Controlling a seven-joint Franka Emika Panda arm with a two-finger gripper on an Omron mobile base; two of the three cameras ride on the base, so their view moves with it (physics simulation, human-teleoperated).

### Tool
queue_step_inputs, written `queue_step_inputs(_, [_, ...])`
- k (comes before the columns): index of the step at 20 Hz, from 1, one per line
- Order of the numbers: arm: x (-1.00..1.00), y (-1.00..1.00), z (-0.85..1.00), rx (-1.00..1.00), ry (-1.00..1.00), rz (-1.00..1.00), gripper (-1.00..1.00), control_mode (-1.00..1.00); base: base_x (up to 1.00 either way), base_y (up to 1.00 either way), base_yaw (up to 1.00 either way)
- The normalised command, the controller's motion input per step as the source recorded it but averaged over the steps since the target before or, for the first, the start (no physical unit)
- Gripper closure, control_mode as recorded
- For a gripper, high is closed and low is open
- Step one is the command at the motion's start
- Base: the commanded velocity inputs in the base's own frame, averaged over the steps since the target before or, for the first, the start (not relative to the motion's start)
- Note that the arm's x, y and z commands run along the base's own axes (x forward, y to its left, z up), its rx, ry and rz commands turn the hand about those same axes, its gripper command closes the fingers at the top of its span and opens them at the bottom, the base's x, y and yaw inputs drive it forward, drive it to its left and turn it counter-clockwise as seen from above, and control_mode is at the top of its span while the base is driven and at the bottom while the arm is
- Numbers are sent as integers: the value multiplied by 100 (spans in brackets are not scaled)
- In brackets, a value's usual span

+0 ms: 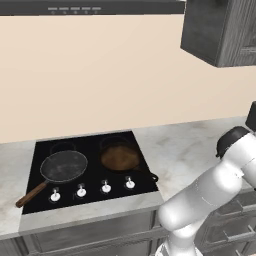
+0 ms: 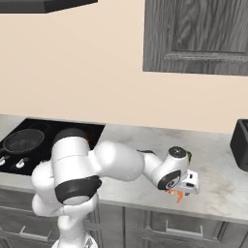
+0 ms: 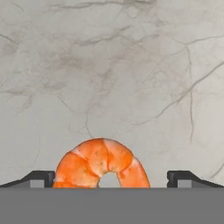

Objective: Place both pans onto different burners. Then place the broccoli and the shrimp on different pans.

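Both pans rest on the black cooktop [image 1: 142, 175]. The dark grey pan [image 1: 64, 166] with the wooden handle covers the front-left burner, and it shows again as the dark grey pan [image 2: 23, 139] at the far left. The brown pan [image 1: 120, 157] sits on the burner to its right. On the marble counter right of the cooktop lies the orange shrimp [image 3: 100, 164], also seen as the shrimp [image 2: 177, 195] near the front edge. My gripper [image 3: 111, 179] stands open over it, one fingertip [image 3: 39, 178] on each side. A green bit of broccoli [image 2: 189, 155] peeks out behind the wrist.
A dark appliance [image 2: 240, 138] stands on the counter at the far right. Grey wall cabinets [image 2: 193, 34] hang above. White knobs [image 1: 105, 188] line the cooktop's front. The counter's front edge [image 2: 213, 210] runs just beyond the shrimp.
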Motion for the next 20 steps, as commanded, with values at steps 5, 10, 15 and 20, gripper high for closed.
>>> queue_step_inputs(5, [0, -8, -26, 0, 0, 0, -100, -100, 0, 0, 0])
queue_step_inputs(10, [0, -1, -38, 0, 0, 0, -100, -100, 0, 0, 0])
queue_step_inputs(15, [0, 0, -56, 0, 0, 0, 100, -100, 0, 0, 0])
queue_step_inputs(20, [0, 0, -39, 0, 0, 0, 100, -100, 0, 0, 0])
